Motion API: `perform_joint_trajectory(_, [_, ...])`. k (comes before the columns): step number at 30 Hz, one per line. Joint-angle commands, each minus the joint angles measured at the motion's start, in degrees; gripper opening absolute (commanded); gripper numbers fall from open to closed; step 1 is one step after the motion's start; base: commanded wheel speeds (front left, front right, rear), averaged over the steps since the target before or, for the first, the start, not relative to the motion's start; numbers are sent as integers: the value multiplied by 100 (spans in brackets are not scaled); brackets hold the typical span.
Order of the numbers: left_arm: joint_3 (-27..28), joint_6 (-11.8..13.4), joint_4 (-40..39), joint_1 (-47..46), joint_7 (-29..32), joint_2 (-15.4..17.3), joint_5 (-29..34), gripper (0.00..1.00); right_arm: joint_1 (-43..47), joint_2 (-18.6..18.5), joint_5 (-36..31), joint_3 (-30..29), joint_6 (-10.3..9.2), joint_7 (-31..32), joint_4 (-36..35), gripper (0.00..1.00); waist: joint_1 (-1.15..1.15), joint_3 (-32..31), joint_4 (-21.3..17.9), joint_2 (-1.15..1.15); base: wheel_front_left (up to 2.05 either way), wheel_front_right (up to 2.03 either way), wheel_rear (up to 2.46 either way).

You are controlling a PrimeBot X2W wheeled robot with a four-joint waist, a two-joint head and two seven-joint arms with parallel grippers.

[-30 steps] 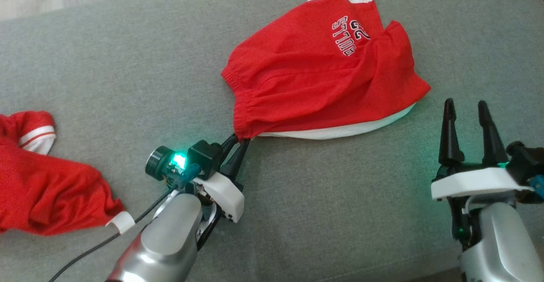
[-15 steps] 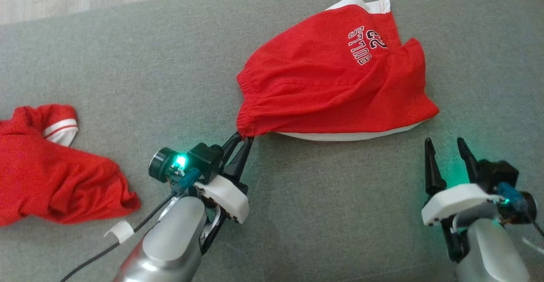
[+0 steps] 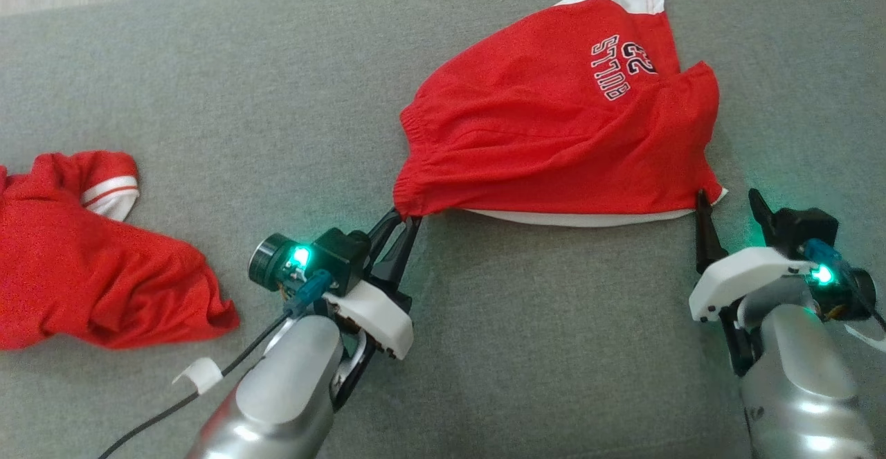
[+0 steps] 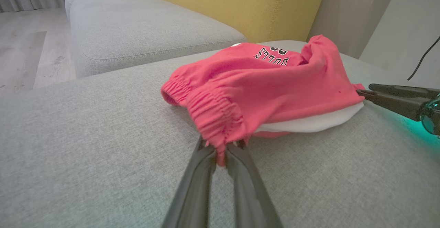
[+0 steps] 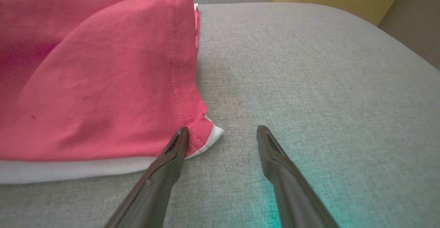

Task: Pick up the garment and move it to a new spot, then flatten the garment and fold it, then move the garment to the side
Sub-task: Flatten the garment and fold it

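The flattening step looks to be in hand. The red mesh shorts [image 3: 554, 140] lie toward the far right of the grey woven sofa cushion [image 3: 208, 64]. They are bunched rather than flat, a soft, loose heap with a white layer showing along the near edge and black-and-white lettering [image 3: 619, 64] on top. The left gripper [image 3: 400, 220] is clamped together on the gathered elastic waistband [image 4: 209, 114] at the shorts' near left corner, with the puckered fabric pinched between its dark fingers. The right gripper [image 3: 727, 196] stands with its jaws wide apart at the near right. One finger touches the stitched, white-edged hem corner [image 5: 206, 135] and the other sits over bare cushion — nothing is held there. The next move, I judge, calls for the right jaws to shift over that corner and close, so both arms can draw the cloth taut. It looks thin and likely to slip or crease. A second red garment [image 3: 83, 265] with a white-striped cuff lies crumpled well apart at the left.
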Motion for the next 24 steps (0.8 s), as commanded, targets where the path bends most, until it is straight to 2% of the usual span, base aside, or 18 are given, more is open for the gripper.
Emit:
perform_joint_trajectory(1, [126, 30, -204, -186, 6, 71, -37, 0, -240, -22, -110, 64, -4, -6, -6, 100, 0, 24, 23, 0, 0, 0, 0])
perform_joint_trajectory(9, [88, 57, -251, -207, 18, 86, -74, 0, -557, -22, -187, 63, -4, -80, 550, 100, 0, 76, 43, 0, 0, 0, 0])
perform_joint_trajectory(16, [67, 75, -230, -207, 10, 94, -111, 0, -738, -22, 47, 172, -4, -60, 1047, 100, 0, 48, 43, 0, 0, 0, 0])
perform_joint_trajectory(17, [67, 78, -222, -205, 7, 97, -119, 0, -767, -22, 109, 206, -4, -53, 1131, 85, 0, 34, 40, 0, 0, 0, 0])
perform_joint_trajectory(18, [68, 82, -212, -201, 4, 101, -129, 0, -793, -22, 169, 250, -4, -48, 1212, 36, 0, 16, 36, 0, 0, 0, 0])
perform_joint_trajectory(19, [70, 87, -199, -194, 2, 106, -139, 0, -816, -22, 225, 306, -4, -50, 1289, 0, 0, -8, 30, 0, 0, 0, 0])
perform_joint_trajectory(24, [79, 113, -131, -132, -7, 144, -194, 0, -899, -22, 634, 610, -4, -185, 1446, 0, 0, -167, -15, 0, 0, 0, 0])
